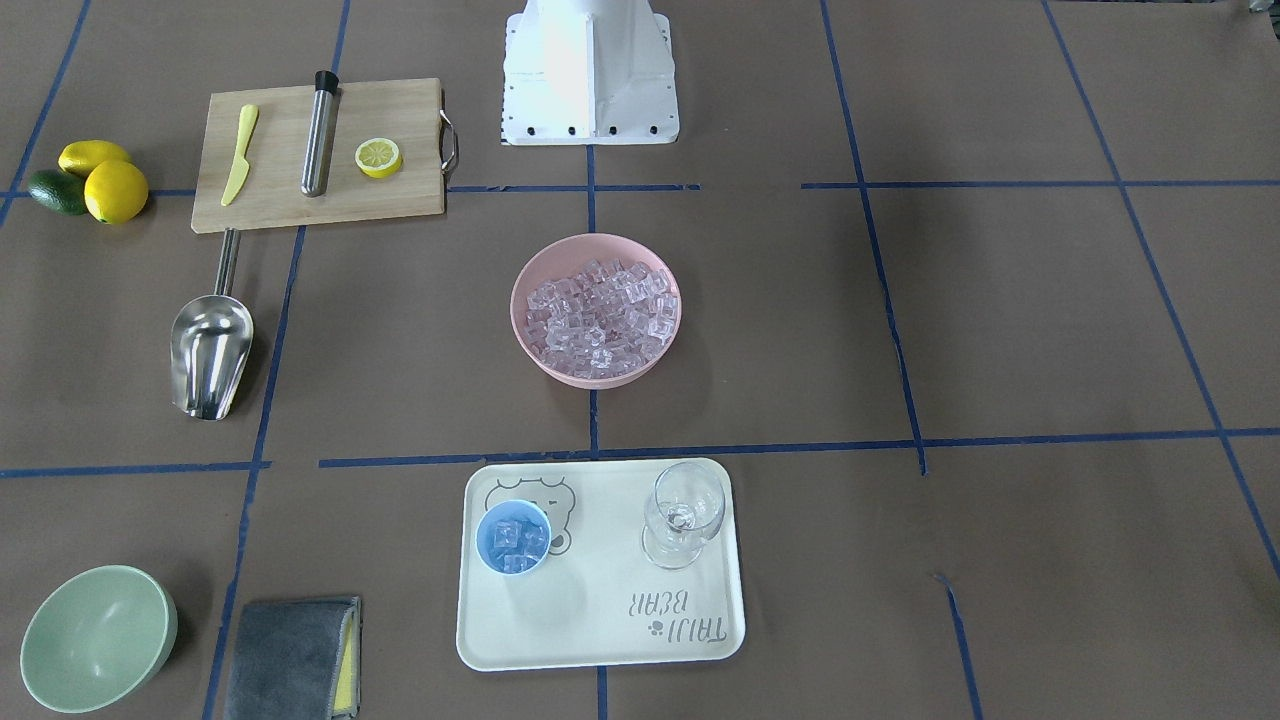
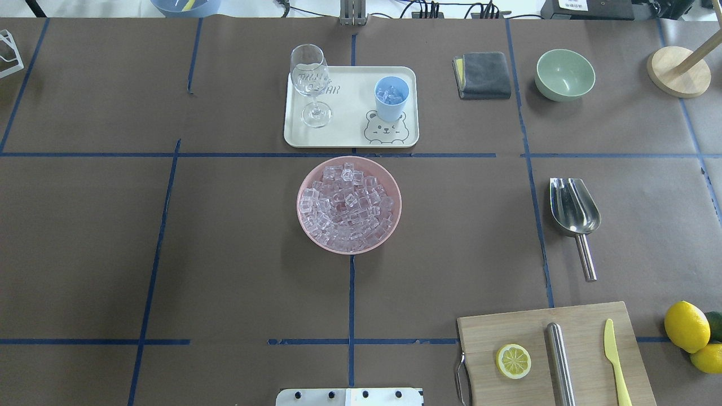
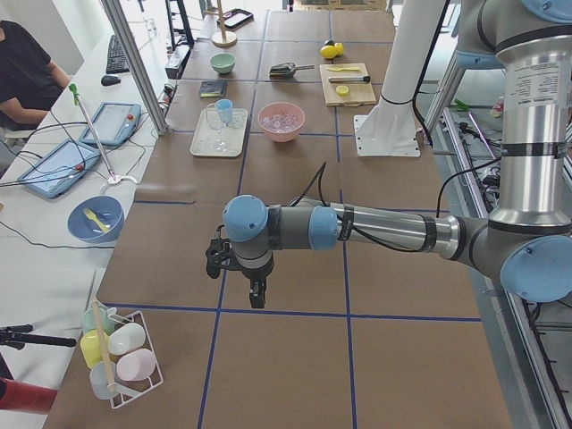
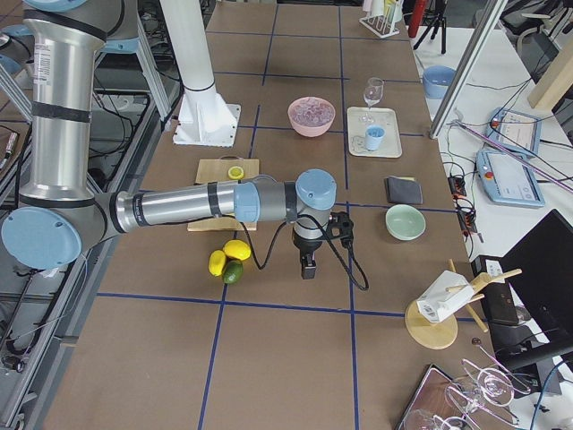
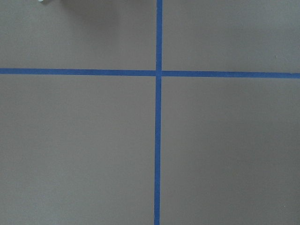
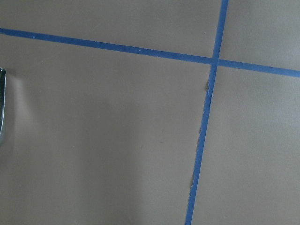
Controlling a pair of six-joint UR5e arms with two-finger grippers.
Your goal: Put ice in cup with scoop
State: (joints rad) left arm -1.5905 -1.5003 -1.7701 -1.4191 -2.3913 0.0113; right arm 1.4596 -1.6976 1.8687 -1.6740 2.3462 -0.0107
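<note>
Step in hand: no tool is held. The scoop (image 2: 572, 211) lies free on the tabletop (image 2: 225, 254) and neither arm is over the work area. Judged from this, a scooping pass is either about to begin or has just ended.
Progress: the cup (image 2: 391, 97) holds a few clear cubes, so some of the transfer appears to be done. The frames do not show whether more is wanted.
Next move: if another pass is due, the nearer right arm must travel to the scoop and close on its thin handle. The handle lies flat, so a low, well-centred pinch is called for.
Ice: the ice (image 2: 348, 206) is heaped in the pink bowl (image 2: 298, 204) at the middle of the tabletop.
Cup: it stands upright on the tray (image 2: 350, 132), beyond the bowl from the robot and apart from the stemmed glass (image 2: 309, 73) on the same tray.
Scoop: it lies on the robot's right with its trough facing up. Its handle points toward the cutting board (image 2: 507, 332), near it but not touching.
Left fingers: the left fingers (image 3: 256, 297) point down over bare tabletop far out on the robot's left. Their opening cannot be told, and nothing is seen in them.
Right fingers: the right fingers (image 4: 308, 267) point down beside the lemons (image 4: 235, 251). Their opening cannot be told.
Scoop and fingers: the scoop is well apart from the left fingers and nearer the right ones, with no contact.
</note>
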